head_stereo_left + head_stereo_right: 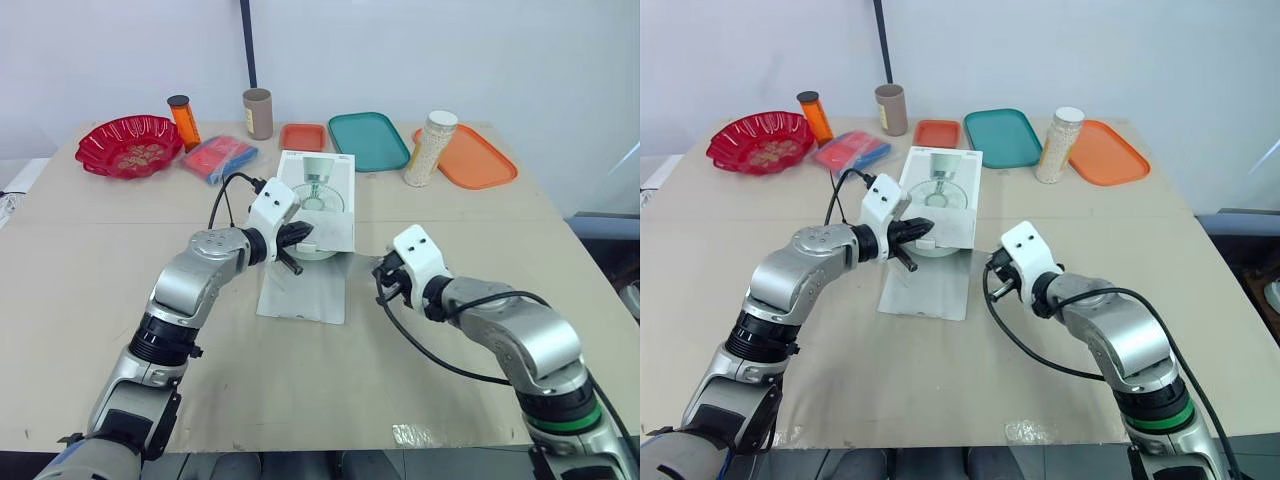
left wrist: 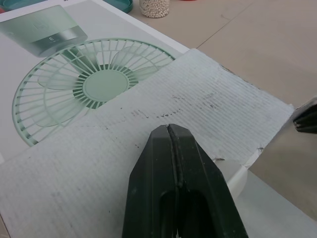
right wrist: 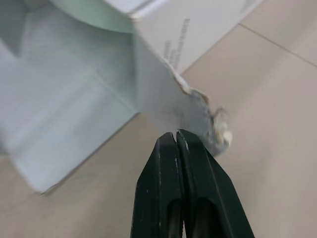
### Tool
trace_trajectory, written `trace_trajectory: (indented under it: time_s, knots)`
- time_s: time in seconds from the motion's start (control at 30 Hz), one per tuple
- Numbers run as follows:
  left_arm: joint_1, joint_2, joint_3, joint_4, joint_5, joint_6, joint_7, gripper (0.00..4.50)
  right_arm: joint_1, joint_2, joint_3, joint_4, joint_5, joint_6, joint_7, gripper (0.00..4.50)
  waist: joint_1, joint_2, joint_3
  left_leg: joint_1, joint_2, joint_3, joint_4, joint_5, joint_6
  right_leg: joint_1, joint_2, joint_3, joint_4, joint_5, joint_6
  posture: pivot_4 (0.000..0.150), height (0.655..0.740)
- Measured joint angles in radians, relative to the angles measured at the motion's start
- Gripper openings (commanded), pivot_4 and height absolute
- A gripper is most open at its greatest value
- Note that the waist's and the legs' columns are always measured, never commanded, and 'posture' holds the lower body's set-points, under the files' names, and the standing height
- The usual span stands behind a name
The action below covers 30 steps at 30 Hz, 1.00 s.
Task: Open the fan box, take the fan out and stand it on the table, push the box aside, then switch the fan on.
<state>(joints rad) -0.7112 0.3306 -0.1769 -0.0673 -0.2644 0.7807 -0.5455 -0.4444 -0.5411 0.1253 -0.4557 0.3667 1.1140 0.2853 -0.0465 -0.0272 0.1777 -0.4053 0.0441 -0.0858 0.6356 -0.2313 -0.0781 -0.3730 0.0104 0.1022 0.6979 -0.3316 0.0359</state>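
Tan table, white wall behind — fan box flap open; left gripper and right gripper closed, empty

Nothing can be read for certain. The fan box has lines of small print on its side wall, near its torn corner, too blurred to make out.

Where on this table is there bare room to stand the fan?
Bare table left of the fan box, in front of the red bowl; also right of the box, before the orange tray. The back edge is crowded.
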Motion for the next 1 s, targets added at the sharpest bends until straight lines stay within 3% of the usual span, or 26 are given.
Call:
trace_trajectory:
  time_s: [0.07,0.53,0.9,1.0]
  knots:
    - [0.0,-0.002,0.0,0.0,0.0,-0.001,0.0,0.0,-0.018,0.062,-0.005,0.062,-0.015,-0.043,-0.01,0.05,-0.001,0.0,0.0,0.0,0.0,0.0,0.0,0.0,0.0,0.0,0.0,0.0,0.0,0.0,0.0,0.15,0.74]
    - [0.0,-0.008,0.001,-0.001,0.0,0.001,0.008,0.0,-0.082,0.17,-0.038,0.187,-0.047,-0.175,-0.013,0.05,0.0,0.0,0.0,0.0,0.0,0.0,0.0,0.0,0.0,0.0,0.0,0.0,0.0,0.0,0.0,0.15,0.74]
    - [0.024,-0.041,0.002,-0.051,-0.01,0.024,0.037,0.0,-0.078,0.17,-0.054,0.108,-0.036,-0.213,0.022,0.05,-0.001,0.001,0.0,0.0,0.0,0.0,0.0,0.0,0.0,0.0,0.0,0.0,0.0,0.0,0.0,0.15,0.74]
    - [0.013,-0.086,0.072,-0.05,-0.03,0.017,0.081,0.0,-0.096,0.143,-0.083,0.068,-0.04,-0.214,0.022,0.05,0.0,0.001,0.0,0.0,0.0,0.0,0.0,0.0,0.0,0.0,0.0,0.0,0.0,0.0,0.0,0.15,0.74]
